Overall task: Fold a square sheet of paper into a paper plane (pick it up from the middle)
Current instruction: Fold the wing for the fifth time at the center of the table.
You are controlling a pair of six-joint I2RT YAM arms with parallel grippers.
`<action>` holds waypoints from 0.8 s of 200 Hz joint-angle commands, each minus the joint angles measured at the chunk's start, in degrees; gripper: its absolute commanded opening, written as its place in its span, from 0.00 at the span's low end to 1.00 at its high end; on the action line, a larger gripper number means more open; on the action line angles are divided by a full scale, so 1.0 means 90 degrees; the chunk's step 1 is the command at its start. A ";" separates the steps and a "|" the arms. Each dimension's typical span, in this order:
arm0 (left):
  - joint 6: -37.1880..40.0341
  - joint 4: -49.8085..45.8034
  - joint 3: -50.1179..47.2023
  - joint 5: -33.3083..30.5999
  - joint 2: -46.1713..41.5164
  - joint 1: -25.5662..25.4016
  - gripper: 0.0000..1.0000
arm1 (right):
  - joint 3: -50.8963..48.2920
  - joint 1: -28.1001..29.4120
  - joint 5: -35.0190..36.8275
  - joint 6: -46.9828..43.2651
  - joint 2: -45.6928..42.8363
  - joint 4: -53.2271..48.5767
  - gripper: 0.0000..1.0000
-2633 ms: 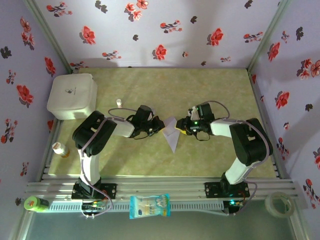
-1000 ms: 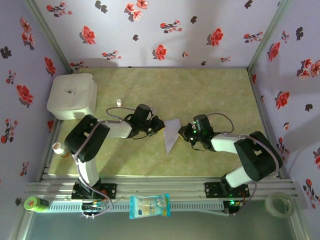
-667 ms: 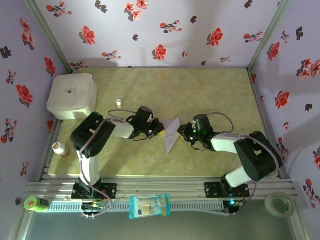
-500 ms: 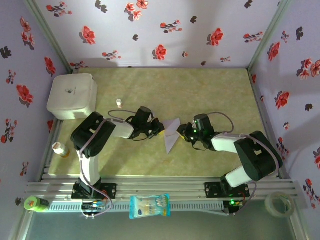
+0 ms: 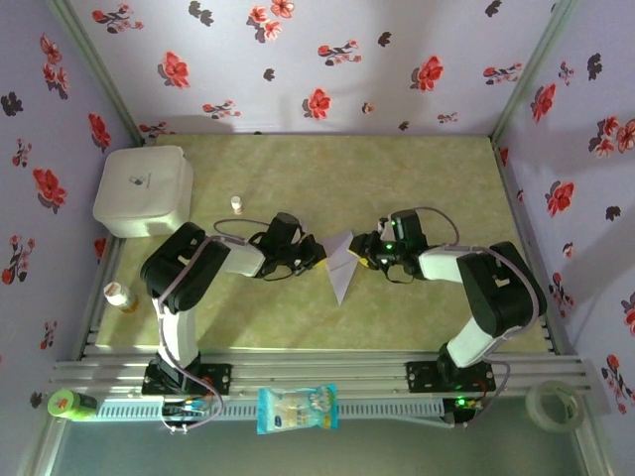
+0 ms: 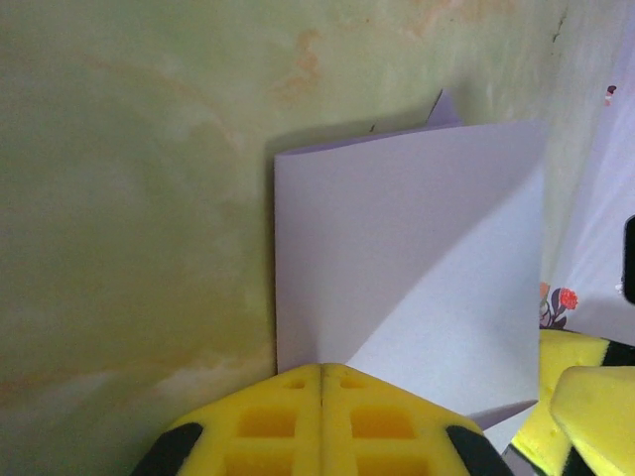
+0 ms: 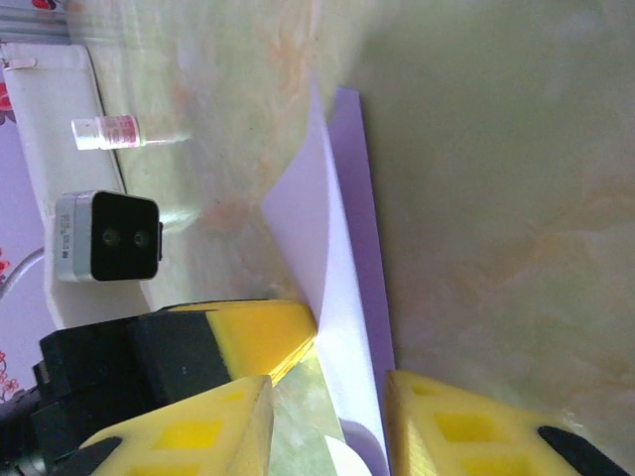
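a: the arms?
b: left arm (image 5: 189,268) and right arm (image 5: 493,288); black joints, pale grey links, thin grey cables (image 5: 230,224); a green light (image 5: 390,244) on the right.
a: pincers?
b: left pincer (image 5: 319,255), right pincer (image 5: 362,250); yellow gridded fingers (image 6: 283,424).

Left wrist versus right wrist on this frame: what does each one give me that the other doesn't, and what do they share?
Left wrist: the broad face of the folded lilac paper with a diagonal shadow edge across it, and the left gripper shut on the paper's edge.

Right wrist: the paper seen edge-on, passing between the open fingers of the right gripper. Beyond it are a small red-labelled bottle and the left arm's wrist camera.

Shared: the paper, the green tabletop, and the yellow fingers of both grippers.
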 commanded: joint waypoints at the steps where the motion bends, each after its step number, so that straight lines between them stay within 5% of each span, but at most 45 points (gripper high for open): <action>1: 0.0146 -0.0428 -0.0119 -0.0055 0.0306 -0.0046 0.00 | 0.0318 -0.0079 -0.0367 -0.0669 0.0040 -0.0583 0.34; 77: 0.0191 -0.0546 -0.0028 -0.0073 0.0307 -0.0039 0.00 | 0.1187 -0.0138 -0.0562 -0.1928 0.0606 -0.2097 0.29; 106: 0.0210 -0.0504 -0.0068 -0.0056 0.0213 -0.0037 0.00 | 0.1224 -0.0143 -0.0487 -0.2001 0.0619 -0.2183 0.15; 136: 0.0224 -0.0347 -0.0120 -0.0045 -0.0122 -0.0040 0.07 | 0.1025 -0.0139 -0.0313 -0.1639 0.0373 -0.1965 0.06; 160: 0.0179 -0.0311 -0.0073 -0.0047 -0.0420 -0.0032 0.12 | 0.0570 -0.0129 0.0213 -0.0433 0.0131 -0.1385 0.03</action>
